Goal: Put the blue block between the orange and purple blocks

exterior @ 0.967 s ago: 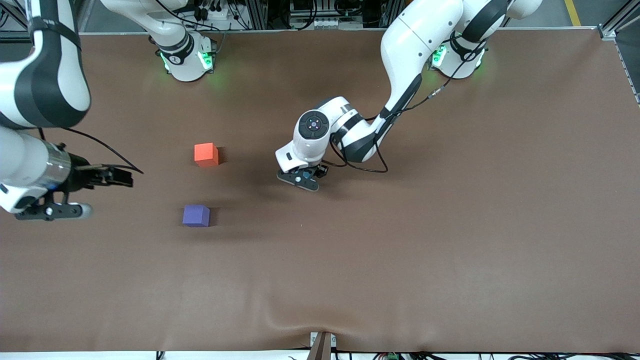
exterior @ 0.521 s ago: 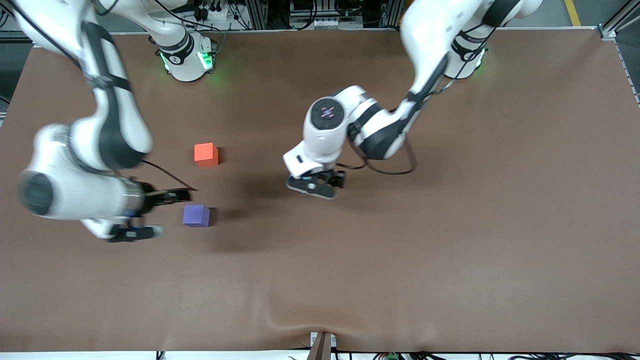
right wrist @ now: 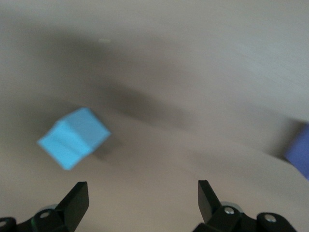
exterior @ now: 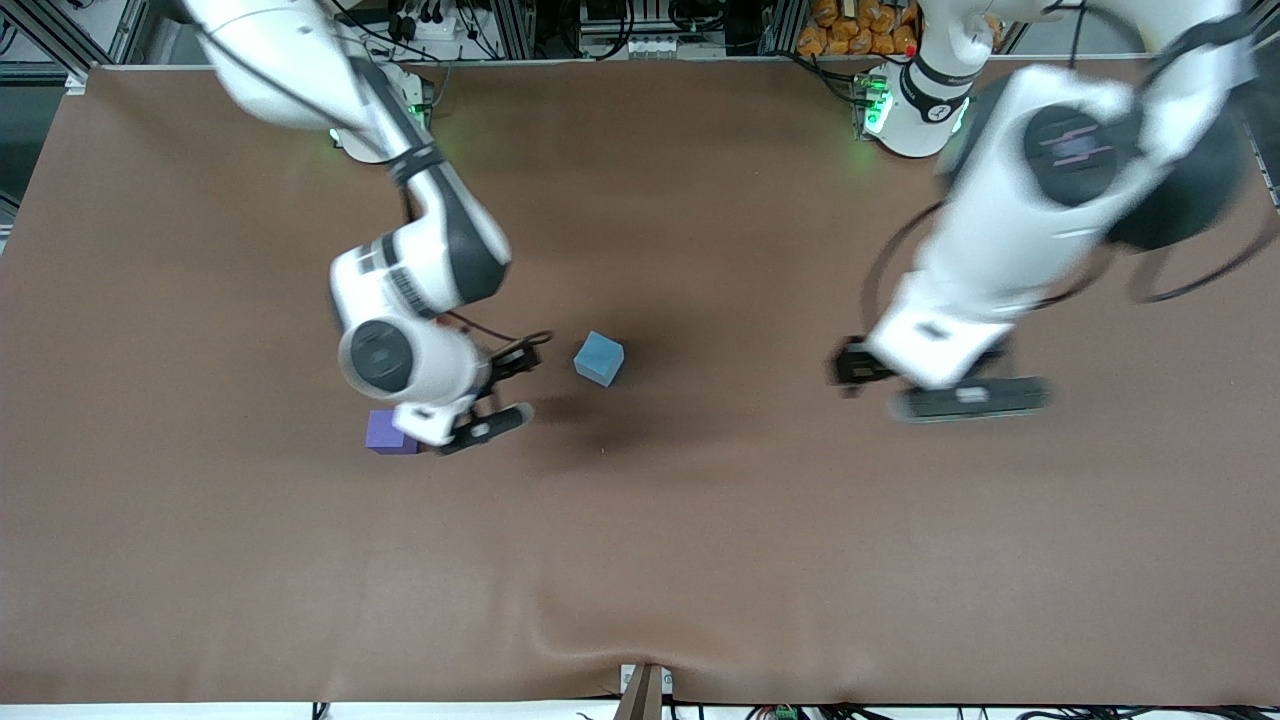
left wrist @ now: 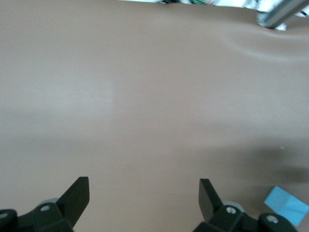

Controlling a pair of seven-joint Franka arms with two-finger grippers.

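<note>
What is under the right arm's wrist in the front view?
Part of the purple block shows at the wrist's edge; the rest is covered. The orange block cannot be seen at all. The right gripper is open beside the blue block, which lies uncovered.

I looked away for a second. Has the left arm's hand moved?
Yes. The left hand has swung away from the table's middle toward its own arm's end, leaving the blue block lying where it had hovered.

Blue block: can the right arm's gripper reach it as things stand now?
Probably yes. The right gripper is open beside the blue block, with bare table between them and nothing on top of it.
</note>
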